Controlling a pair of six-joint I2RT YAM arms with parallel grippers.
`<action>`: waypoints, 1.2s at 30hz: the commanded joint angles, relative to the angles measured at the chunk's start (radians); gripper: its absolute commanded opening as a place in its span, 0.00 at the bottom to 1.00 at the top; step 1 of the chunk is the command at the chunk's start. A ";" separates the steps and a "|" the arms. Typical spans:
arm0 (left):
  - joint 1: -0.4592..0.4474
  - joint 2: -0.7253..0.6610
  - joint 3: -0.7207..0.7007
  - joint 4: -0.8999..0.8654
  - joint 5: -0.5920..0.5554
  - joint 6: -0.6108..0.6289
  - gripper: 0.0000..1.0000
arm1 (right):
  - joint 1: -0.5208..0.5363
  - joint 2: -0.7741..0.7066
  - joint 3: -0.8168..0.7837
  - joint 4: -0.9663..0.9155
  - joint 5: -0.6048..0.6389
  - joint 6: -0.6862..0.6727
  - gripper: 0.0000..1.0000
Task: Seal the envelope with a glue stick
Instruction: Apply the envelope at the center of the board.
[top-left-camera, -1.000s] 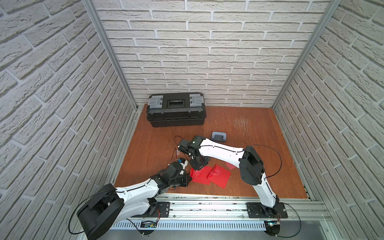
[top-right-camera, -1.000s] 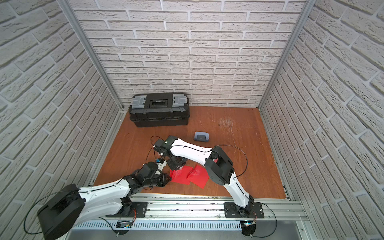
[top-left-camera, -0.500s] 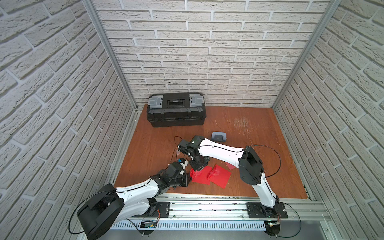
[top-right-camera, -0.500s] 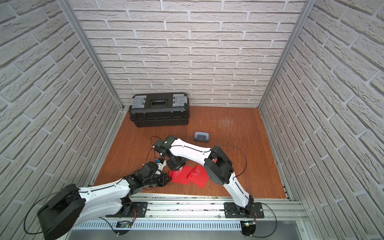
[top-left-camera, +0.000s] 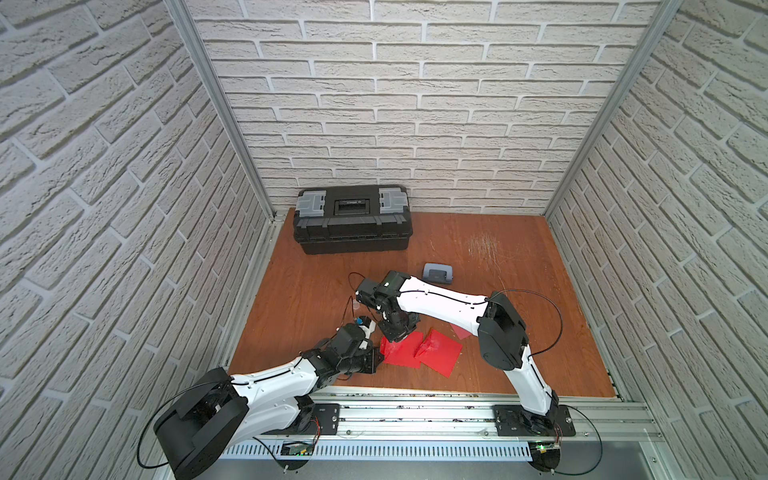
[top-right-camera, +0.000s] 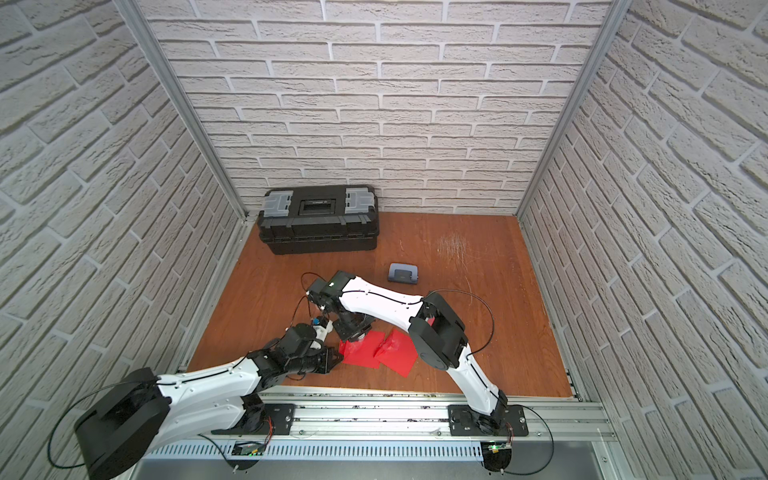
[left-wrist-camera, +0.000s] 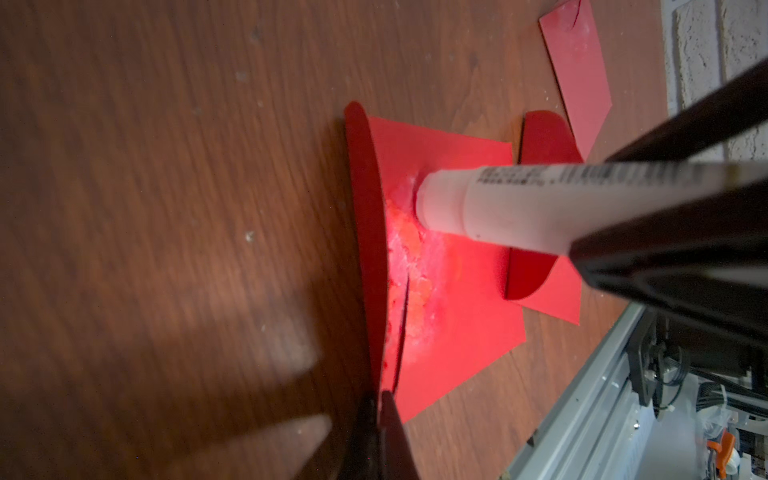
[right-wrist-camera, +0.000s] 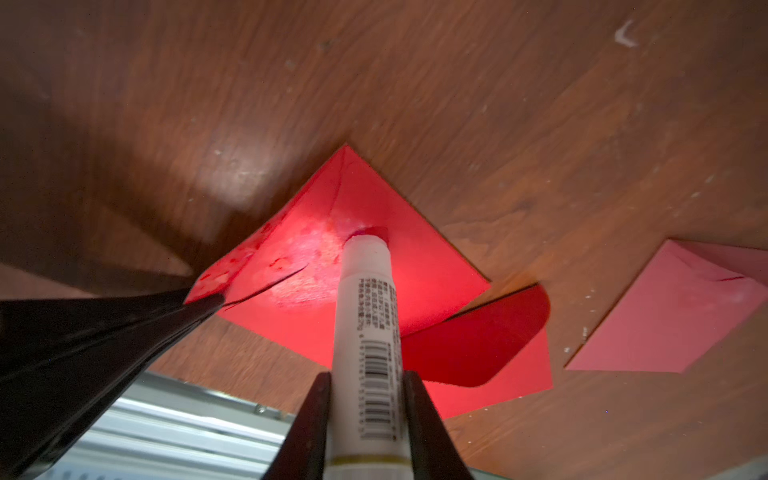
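Nothing moved; glue stick (right-wrist-camera: 365, 316) stands steeply, tip down on envelope (right-wrist-camera: 424, 266).

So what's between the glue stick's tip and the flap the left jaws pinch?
A whitish glue smear on the red envelope, nothing else; both wrist views show it.

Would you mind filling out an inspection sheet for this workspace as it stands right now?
Surface: wooden table, scratched patch near the back.
Job's things: glue stick uncapped, tip pressed on the red envelope; whitish glue smeared there; flap raised.
Clutter: second red envelope, paler envelope, hole punch, black toolbox by the back wall.
Claws: left claw shut on the flap; right claw shut on the glue stick.
Cables: black cable loops off the right arm.
Surroundings: white brick walls, metal rail in front.
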 joint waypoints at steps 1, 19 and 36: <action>0.006 0.019 -0.027 -0.092 -0.013 0.013 0.03 | -0.002 -0.002 -0.017 -0.016 -0.006 -0.010 0.03; 0.006 0.020 -0.026 -0.092 -0.013 0.013 0.03 | 0.018 -0.017 -0.047 0.020 -0.120 -0.014 0.03; 0.006 0.020 -0.027 -0.092 -0.014 0.013 0.03 | 0.034 -0.019 -0.046 0.045 -0.186 -0.024 0.03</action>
